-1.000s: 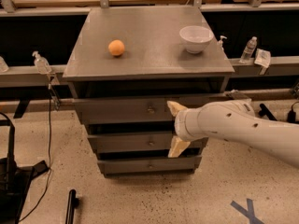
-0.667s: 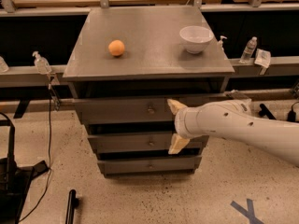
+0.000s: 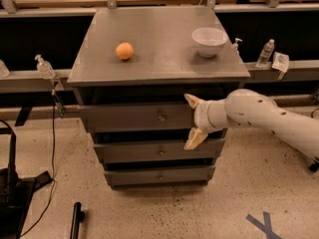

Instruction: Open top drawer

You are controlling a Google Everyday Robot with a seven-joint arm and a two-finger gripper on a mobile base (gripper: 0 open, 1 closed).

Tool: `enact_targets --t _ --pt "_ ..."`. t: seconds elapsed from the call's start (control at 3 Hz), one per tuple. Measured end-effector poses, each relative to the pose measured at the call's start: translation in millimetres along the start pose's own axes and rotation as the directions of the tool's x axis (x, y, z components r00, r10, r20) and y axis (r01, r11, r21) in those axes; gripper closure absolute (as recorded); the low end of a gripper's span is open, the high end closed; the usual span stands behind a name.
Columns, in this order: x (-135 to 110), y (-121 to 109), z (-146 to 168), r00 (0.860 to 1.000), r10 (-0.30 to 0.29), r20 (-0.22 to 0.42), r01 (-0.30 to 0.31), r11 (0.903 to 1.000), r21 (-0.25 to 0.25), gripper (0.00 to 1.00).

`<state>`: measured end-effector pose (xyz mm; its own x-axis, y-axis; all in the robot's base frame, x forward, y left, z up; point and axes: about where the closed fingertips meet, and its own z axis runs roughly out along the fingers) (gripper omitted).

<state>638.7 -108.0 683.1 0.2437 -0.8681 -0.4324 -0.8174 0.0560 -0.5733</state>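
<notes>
A grey metal cabinet [image 3: 159, 63] fills mid-frame. Its top drawer [image 3: 119, 117], a flat grey front with a small round knob [image 3: 161, 117], sits just under the overhanging top, its inside hidden. On that top, a white bowl [image 3: 209, 40] stands upper right and a round orange fruit [image 3: 124, 51] upper left. The white arm's gripper [image 3: 194, 121] hangs right of the knob, before the drawer's right end, with its tan fingers [image 3: 192, 101] spread and holding nothing. Speckled floor [image 3: 164, 210] lies open below.

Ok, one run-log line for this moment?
phase: pre-grasp | gripper: open, in front of top drawer, right of its knob | knob: not gripped | cabinet top: orange, white bowl
</notes>
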Motion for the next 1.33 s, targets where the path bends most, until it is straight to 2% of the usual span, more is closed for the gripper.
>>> enact_targets --t 0.33,0.67,1.0,1.33 --pt "7 -21 3 0.999 0.019 0.037 -0.018 0.9996 -0.021 0.00" --pt "14 -39 10 0.996 0.065 0.060 -0.061 0.9962 -0.063 0.00" --pt "23 -50 18 0.991 0.117 0.058 -0.111 0.9876 -0.111 0.00" --pt "28 -48 24 0.985 0.159 0.064 -0.147 0.9756 -0.163 0.13"
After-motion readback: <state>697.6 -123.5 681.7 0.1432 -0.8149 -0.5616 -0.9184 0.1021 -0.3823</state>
